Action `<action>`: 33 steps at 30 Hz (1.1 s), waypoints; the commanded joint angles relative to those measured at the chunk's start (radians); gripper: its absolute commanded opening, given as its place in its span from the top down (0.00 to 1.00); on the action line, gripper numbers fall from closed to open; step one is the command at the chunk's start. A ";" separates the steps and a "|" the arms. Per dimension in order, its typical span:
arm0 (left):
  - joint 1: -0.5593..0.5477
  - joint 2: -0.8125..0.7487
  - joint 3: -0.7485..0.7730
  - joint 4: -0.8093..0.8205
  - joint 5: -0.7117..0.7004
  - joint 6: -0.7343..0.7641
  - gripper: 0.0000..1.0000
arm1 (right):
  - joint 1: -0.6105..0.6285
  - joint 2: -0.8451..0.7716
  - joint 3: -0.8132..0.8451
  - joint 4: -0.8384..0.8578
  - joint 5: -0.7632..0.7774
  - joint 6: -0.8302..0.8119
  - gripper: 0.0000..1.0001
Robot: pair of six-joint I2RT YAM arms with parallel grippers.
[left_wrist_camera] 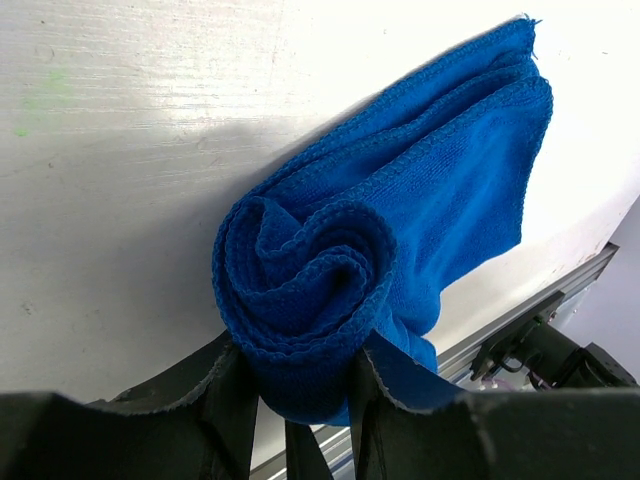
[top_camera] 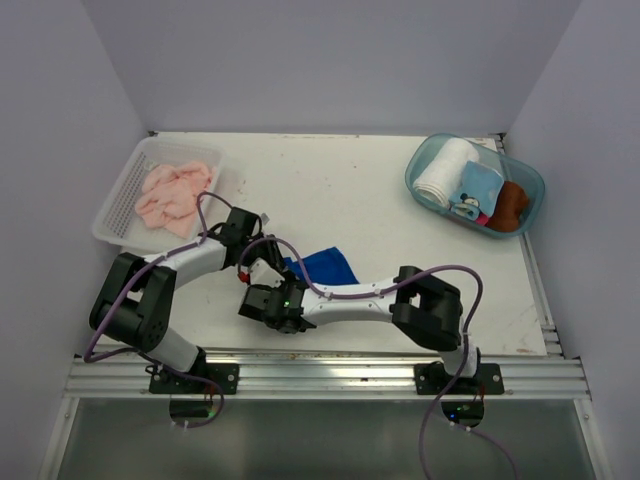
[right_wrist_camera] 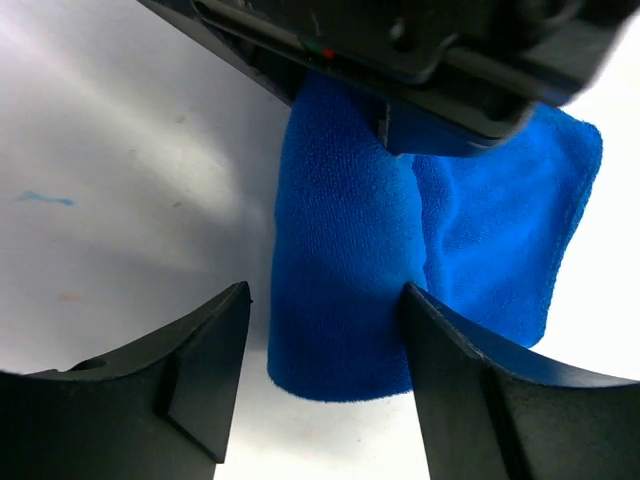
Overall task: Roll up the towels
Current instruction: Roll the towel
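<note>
Well, up and to the left of the blue towel (left_wrist_camera: 420, 190), the pink towel (top_camera: 175, 195) lies crumpled in a white basket (top_camera: 112, 215), not yet rolled. The left gripper (left_wrist_camera: 300, 400) has its jaws clamped on the blue towel's rolled end, mid-worktop (top_camera: 330, 190). The right gripper (right_wrist_camera: 325, 300) straddles the roll, jaws apart. With only one pinch holding it, I reckon the spiral could spring loose or get dragged crooked.

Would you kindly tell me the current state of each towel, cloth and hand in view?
blue towel: partly rolled on the table, far end flat.
left hand: shut on the blue towel's roll.
right hand: open, around the roll's end.
pink towel: crumpled, unrolled, in the white basket.
white towel: rolled, in the teal tub.
cartoon cloth: folded, in the tub.
brown cloth: bunched, in the tub.
</note>
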 commanded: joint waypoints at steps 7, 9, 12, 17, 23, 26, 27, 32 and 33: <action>-0.006 -0.015 0.023 -0.029 -0.009 -0.013 0.57 | 0.002 0.089 0.079 -0.107 0.152 0.072 0.65; -0.006 -0.026 0.023 -0.024 0.003 -0.015 0.56 | 0.001 0.088 0.068 -0.098 0.154 0.086 0.77; -0.001 -0.044 0.033 -0.035 0.016 -0.009 0.47 | -0.010 0.022 -0.008 0.006 0.090 0.059 0.94; 0.022 -0.104 0.043 -0.047 0.014 0.013 0.24 | -0.038 -0.116 -0.165 0.225 -0.117 0.023 1.00; 0.042 -0.151 0.046 -0.061 0.028 0.036 0.14 | -0.151 -0.262 -0.318 0.402 -0.395 0.113 1.00; 0.042 -0.164 0.023 -0.036 0.048 0.033 0.13 | -0.220 -0.314 -0.392 0.477 -0.516 0.176 1.00; 0.043 -0.167 0.014 -0.024 0.057 0.027 0.13 | -0.232 -0.323 -0.406 0.492 -0.572 0.192 1.00; 0.040 -0.152 -0.033 0.045 0.103 0.001 0.13 | -0.315 -0.352 -0.499 0.609 -0.731 0.275 1.00; 0.040 -0.147 -0.034 0.051 0.106 -0.001 0.13 | -0.327 -0.352 -0.510 0.641 -0.757 0.286 1.00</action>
